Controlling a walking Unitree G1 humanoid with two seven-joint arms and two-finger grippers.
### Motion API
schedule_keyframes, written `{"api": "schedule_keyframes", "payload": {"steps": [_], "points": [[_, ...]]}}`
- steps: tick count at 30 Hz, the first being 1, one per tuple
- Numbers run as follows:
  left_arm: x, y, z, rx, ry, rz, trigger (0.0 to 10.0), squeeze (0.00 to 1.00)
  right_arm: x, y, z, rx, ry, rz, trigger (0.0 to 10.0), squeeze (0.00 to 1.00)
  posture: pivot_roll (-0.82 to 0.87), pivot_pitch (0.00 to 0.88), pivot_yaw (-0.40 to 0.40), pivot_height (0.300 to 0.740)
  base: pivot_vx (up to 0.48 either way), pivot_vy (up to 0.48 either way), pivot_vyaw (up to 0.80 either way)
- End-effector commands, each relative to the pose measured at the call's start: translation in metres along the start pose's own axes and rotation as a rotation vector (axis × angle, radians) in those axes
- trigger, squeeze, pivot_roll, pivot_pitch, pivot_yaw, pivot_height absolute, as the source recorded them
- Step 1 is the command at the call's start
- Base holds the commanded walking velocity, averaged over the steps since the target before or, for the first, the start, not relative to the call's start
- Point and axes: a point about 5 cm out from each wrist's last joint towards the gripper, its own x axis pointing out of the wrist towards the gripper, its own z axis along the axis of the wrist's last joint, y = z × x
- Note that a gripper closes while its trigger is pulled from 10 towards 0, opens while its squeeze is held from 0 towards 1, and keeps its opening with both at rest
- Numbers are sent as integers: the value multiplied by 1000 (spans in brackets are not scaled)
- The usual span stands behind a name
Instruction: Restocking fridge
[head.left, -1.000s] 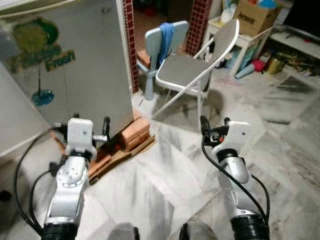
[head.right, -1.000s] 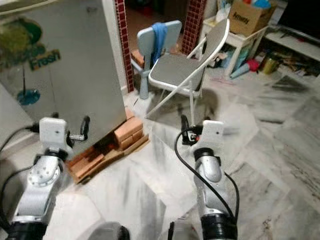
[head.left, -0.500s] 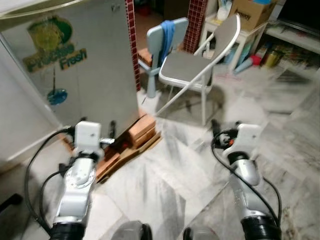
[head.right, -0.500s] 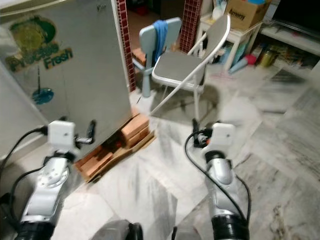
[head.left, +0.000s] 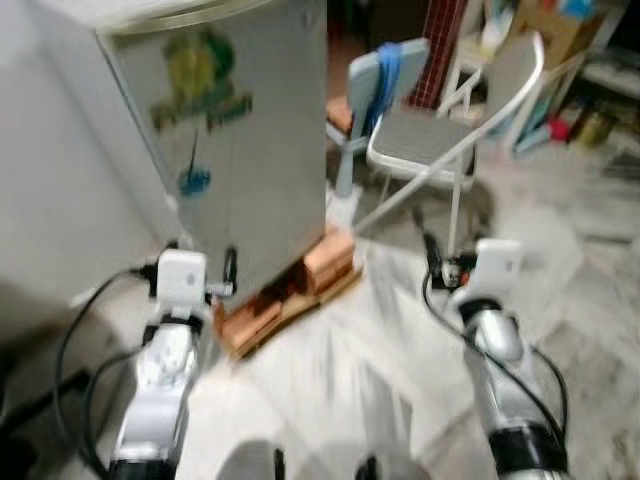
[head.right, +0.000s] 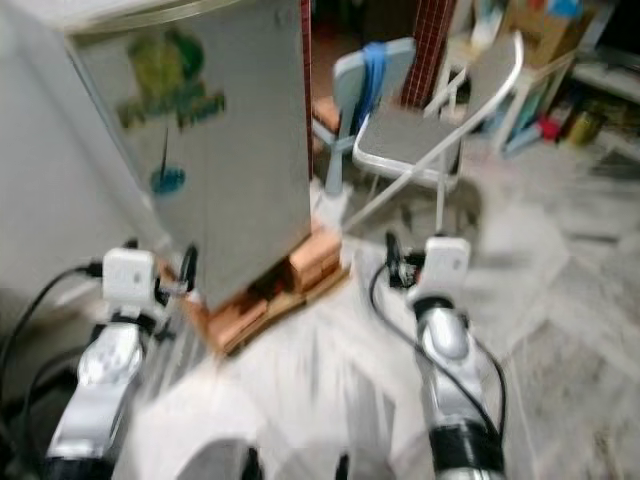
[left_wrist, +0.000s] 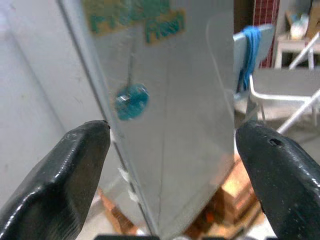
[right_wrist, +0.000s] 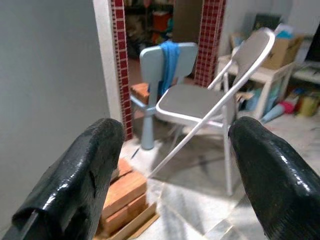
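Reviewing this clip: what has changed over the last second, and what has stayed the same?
The whole view has shifted and blurred, so the camera has turned towards the fridge; the fridge itself has not moved. Neither end effector took hold of anything. The left end effector and right end effector remain open and empty, the folding chair stays beside the fridge, which still rests on bricks.

A grey fridge (head.right: 215, 150) stands on bricks (head.right: 270, 290), beside a grey folding chair (head.right: 420, 135).
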Motion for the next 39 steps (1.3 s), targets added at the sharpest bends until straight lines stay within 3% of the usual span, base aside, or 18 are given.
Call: {"api": "schedule_keyframes", "payload": {"steps": [1,8,10,14,18,26,39], "points": [[-2,5,-1,36,-6,10,10000,0,-1,7,1,7,-3,13,10000,0,76,22,-29,740,0,0,0],[-20,9,-15,23,50,44,10000,0,-12,-2,-14,-11,50,-7,10000,0,81,0,-44,740,0,0,0],[-30,11,-20,32,69,35,10000,0,-25,-7,-21,-19,70,-14,10000,0,79,0,-37,740,0,0,0],[-36,12,-25,39,82,35,10000,0,-36,-10,-26,-32,91,-8,10000,0,77,0,-31,740,0,0,0],[-34,15,-25,35,83,51,10000,0,-36,-6,-24,-43,83,22,10000,0,68,0,-29,740,0,0,-234],[-27,25,-18,42,67,69,10000,0,-24,5,-13,-49,35,52,10000,0,76,3,-20,740,0,449,-800],[-11,-1,-10,-2,19,-5,10000,0,-16,5,-12,-54,46,75,10000,0,83,28,-56,740,0,476,-543]]}}
